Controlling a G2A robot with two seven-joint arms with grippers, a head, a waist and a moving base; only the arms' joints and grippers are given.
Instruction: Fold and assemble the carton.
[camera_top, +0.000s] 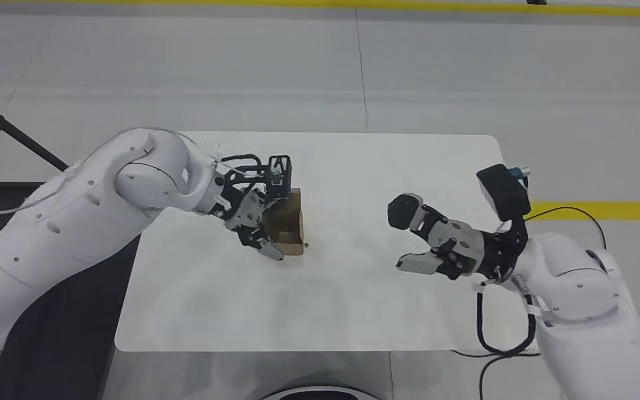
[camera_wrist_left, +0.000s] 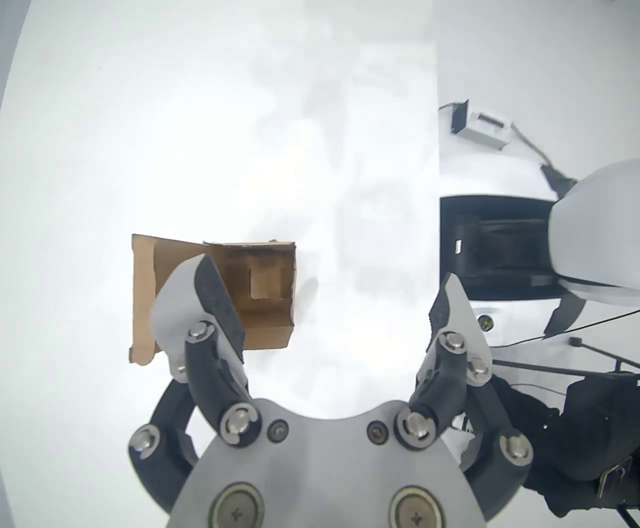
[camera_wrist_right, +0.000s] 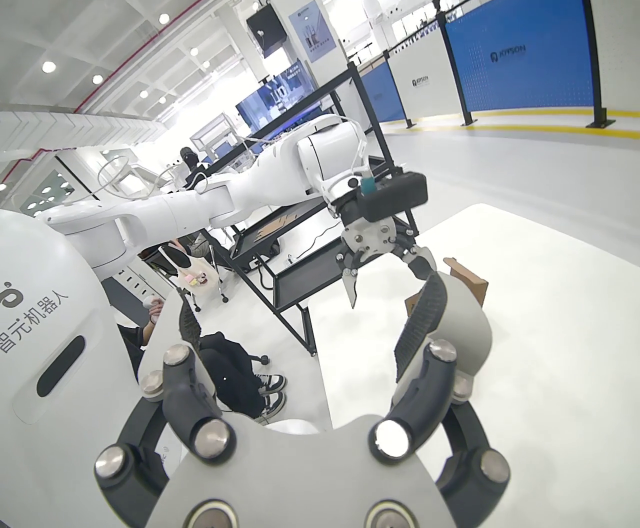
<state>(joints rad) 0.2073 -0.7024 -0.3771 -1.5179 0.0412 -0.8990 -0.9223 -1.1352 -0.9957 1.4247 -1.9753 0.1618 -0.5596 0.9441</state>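
A small brown carton (camera_top: 290, 224) stands partly folded on the white table (camera_top: 350, 300), left of centre. In the left wrist view the carton (camera_wrist_left: 262, 295) has its top open, one flap sticking out flat at the side and a tab inside. My left gripper (camera_top: 277, 208) hovers well above it, open; one finger (camera_wrist_left: 215, 295) overlaps the carton's edge, the other (camera_wrist_left: 452, 310) is well apart. My right gripper (camera_top: 407, 240) is open over the table's right half, nothing between its fingers. In the right wrist view the carton (camera_wrist_right: 470, 282) peeks out behind a finger, below the left gripper (camera_wrist_right: 385, 272).
A black metal rack (camera_wrist_right: 300, 280) stands on the floor beyond the table's left side. The table's near edge and right edge lie close to the right arm. Bare tabletop lies between the two grippers.
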